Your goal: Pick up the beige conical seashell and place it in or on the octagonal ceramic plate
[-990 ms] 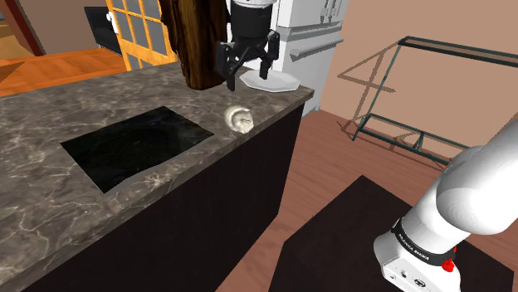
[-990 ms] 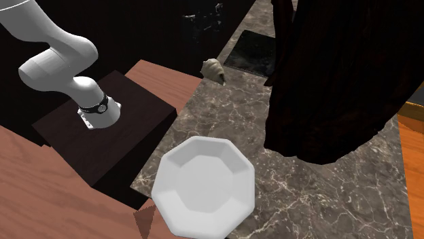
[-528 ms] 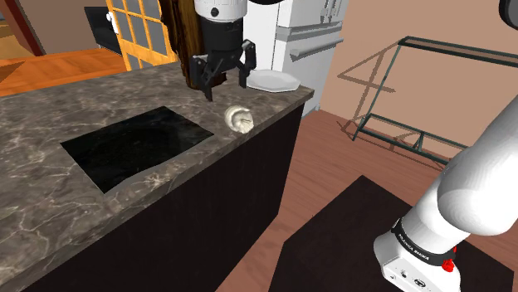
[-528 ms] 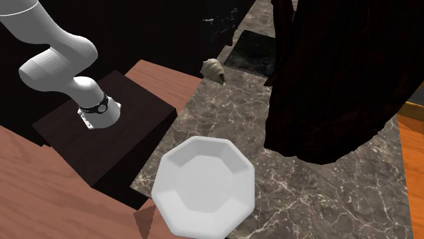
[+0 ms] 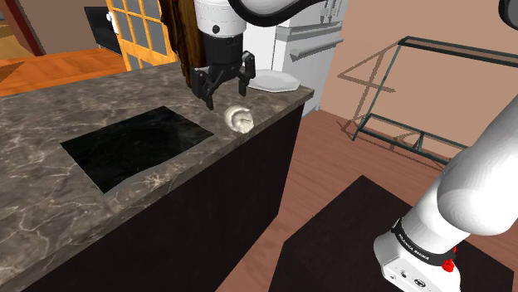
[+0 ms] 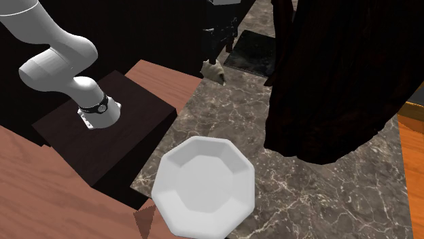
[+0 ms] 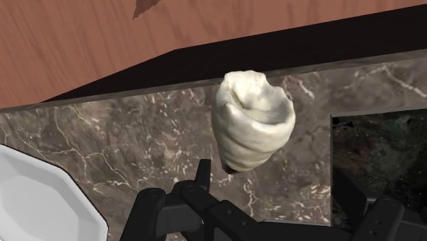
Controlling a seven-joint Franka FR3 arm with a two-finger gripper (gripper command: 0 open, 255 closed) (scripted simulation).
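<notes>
**Shell pickup: gripper open, shell just ahead of the tips**

The all-black two-finger gripper hovers over the dark veined marble counter w/ its fingers spread apart and nothing btwn them, so nothing's held atm. The cream-beige cone-shaped seashell lies on the counter right by its front edge, the one facing the stand. It's btwn the black rectangular inset and the white octagonal plate. The plate sits at the counter's end corner, apart from the shell.

Key bit imo: in the wrist view the seashell is ahead of the fingertips, not btwn them. It's also off-centre, nearer the finger on the plate side. Its long axis runs from the front edge inward, wide open mouth toward the edge and pointed tip aimed back at the gripper. The finger line crosses that axis, so the jaws would close on the flanks, not end to end. Prob no wrist twist needed.

My read of what's left: shift toward the front edge, centre sideways, then drop.

Risks: it's tapered, so a pinch near the narrow end could squirt it out. It's also so close to the edge that a bump could send it onto the reddish-brown wood floor.
</notes>
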